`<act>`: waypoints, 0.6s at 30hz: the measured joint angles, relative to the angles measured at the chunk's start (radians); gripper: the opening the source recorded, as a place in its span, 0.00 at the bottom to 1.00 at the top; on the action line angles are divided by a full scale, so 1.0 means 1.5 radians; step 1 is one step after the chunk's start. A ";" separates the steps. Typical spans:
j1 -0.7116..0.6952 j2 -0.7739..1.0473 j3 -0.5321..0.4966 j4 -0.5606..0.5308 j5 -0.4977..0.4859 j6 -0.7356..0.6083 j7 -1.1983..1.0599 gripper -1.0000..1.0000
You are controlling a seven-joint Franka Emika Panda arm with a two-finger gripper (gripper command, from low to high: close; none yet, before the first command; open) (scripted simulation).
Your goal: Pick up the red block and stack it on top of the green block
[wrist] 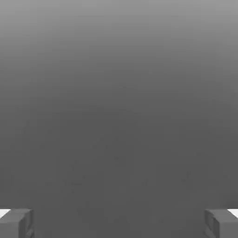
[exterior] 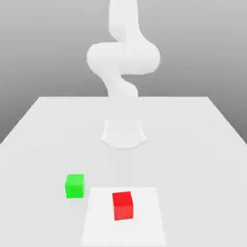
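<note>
Stood spread wide and released, the fingers (wrist: 119,223), their two grey tips at the lower left and lower right corners of the hand view with nothing between them but flat grey background. No block in front of them there, so the pair judged to be high and well apart from the desk's things. In the exterior view, rose the white arm (exterior: 123,58) from its round base (exterior: 123,132) at the frame's centre, coiled upward and out through the top edge. Lay the red block (exterior: 122,205) low in the frame, just right of centre, upright and square on a paler patch (exterior: 144,226) of the white desk (exterior: 202,144). Sat the green block (exterior: 74,185) to its upper left, near but clearly apart, a strip of bare desk between the two. Both cubes, so no long axis to favour; faces roughly square to the frame. Judged from this: a reach down and toward the frame's bottom edge for red, then a short carry to the exterior view's left. Open room all round both blocks; red the nearer to the desk's lower edge.
</note>
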 joint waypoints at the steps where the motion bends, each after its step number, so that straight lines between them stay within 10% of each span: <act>1: 0.002 0.027 -0.002 -0.014 0.000 0.015 -0.005 0.50; 18: 0.020 0.441 -0.022 -0.225 0.004 0.247 -0.087 0.50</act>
